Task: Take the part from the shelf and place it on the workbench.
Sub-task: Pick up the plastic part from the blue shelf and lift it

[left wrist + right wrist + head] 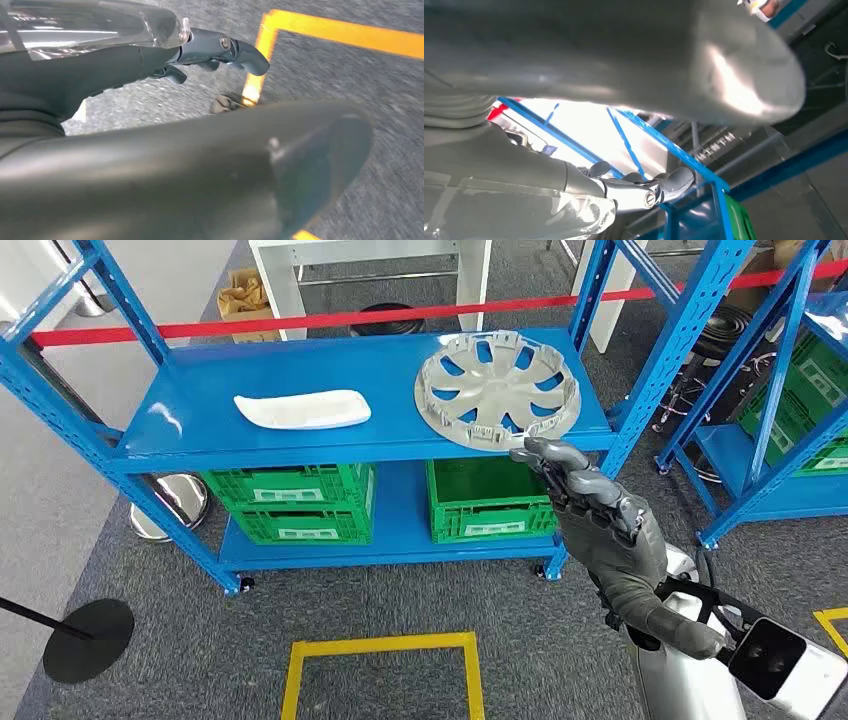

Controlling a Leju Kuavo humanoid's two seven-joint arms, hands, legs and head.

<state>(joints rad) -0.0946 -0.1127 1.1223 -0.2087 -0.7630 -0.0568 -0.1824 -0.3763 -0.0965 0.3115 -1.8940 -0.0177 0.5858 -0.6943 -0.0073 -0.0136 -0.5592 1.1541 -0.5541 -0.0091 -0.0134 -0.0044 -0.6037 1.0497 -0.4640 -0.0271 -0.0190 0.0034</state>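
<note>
A silver wheel cover (497, 390) lies flat on the right side of the blue shelf's top board (200, 390). A white curved part (302, 408) lies to its left. My right hand (595, 515) is raised in front of the shelf, and its fingertips (540, 452) reach the wheel cover's near rim. In the right wrist view the right hand (574, 65) has thumb and fingers (644, 192) apart with nothing between them. My left hand (150, 165) hangs over the grey floor, fingers (220, 50) loose, holding nothing.
Three green crates (290, 500) (490, 502) fill the lower shelf. A red tape (300, 322) runs behind the shelf. A second blue rack (780, 420) stands at the right. A yellow floor square (380, 645) lies before the shelf, a black round base (88, 638) at the left.
</note>
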